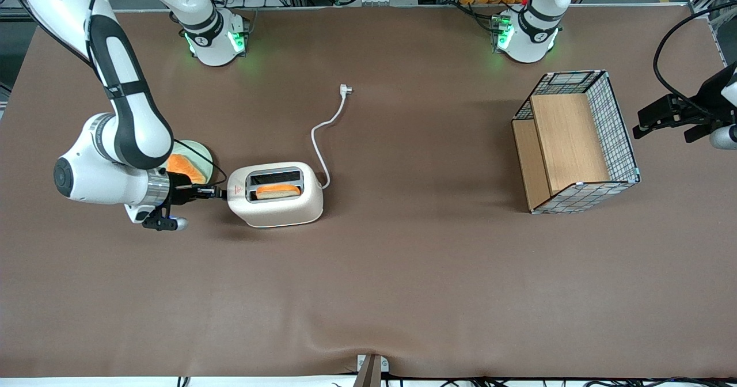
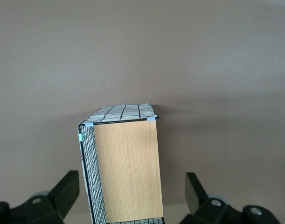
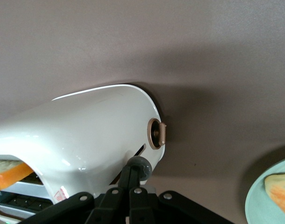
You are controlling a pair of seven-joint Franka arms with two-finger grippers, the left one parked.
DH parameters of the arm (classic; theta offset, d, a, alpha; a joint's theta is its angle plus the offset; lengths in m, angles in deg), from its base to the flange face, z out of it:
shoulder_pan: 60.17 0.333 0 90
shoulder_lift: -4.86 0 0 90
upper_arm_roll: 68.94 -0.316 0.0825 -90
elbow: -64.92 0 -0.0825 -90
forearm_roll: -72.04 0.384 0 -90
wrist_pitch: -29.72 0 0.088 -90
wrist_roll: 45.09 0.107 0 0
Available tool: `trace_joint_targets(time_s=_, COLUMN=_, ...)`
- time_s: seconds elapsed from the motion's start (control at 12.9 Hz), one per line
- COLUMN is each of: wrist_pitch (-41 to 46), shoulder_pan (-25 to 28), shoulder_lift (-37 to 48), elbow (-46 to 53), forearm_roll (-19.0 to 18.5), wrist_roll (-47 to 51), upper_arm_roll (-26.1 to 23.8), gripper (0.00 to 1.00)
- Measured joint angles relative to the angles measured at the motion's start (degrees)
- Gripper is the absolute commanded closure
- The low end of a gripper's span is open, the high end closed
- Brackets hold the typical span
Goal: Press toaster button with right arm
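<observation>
The cream-white toaster (image 1: 282,208) stands on the brown table, with a slice of toast (image 1: 278,190) in the slot nearer the front camera. My right arm (image 1: 126,116) reaches low toward its narrow end face. The gripper (image 1: 217,192) is shut, fingers pressed together, with its tips right at that face. In the right wrist view the gripper (image 3: 132,169) rests against the grey toaster button (image 3: 145,167), a round knob in the lever slot on the toaster (image 3: 86,135). A round tan dial (image 3: 157,133) sits beside the slot.
A pale green plate (image 1: 202,151) with an orange toast slice sits under my wrist, close to the toaster's end. The white cord and plug (image 1: 345,90) trail away from the front camera. A wire-and-wood basket (image 1: 576,145) stands toward the parked arm's end.
</observation>
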Motion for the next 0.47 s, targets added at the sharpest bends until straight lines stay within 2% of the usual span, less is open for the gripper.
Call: trace_joint_targets(time_s=0.47, wrist_pitch=-0.51, shoulder_pan=0.0, shoulder_lift=-0.9, elbow=0.0, forearm_roll=0.0, wrist_roll=-1.3, upper_arm_roll=0.0, gripper=1.0)
